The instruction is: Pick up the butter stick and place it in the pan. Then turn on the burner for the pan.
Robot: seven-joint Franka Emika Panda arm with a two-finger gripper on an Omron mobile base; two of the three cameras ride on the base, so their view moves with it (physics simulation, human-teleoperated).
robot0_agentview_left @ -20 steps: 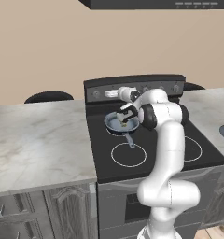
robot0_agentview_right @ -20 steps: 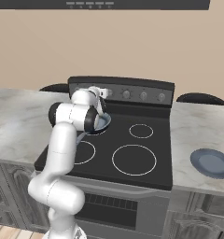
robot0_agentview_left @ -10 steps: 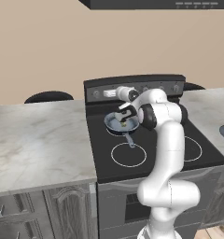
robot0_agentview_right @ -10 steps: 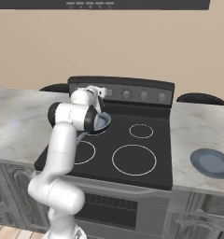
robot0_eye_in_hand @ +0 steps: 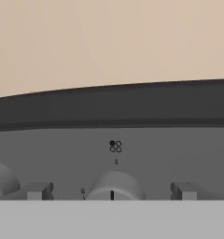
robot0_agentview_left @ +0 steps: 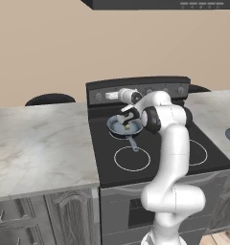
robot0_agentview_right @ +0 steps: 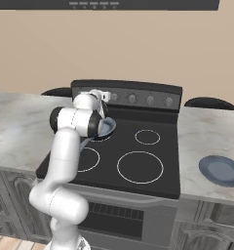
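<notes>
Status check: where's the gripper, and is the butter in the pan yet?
Gripper open, empty, facing a stove knob. Butter stick in the pan. Nothing blocking the knob.

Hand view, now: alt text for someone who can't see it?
Close-up of the stove's grey control panel with a round knob centred at the bottom, its dark pointer line straight up. Above the knob is a four-circle burner diagram with the upper-left circle filled; the two fingertips flank the knob, apart.
</notes>
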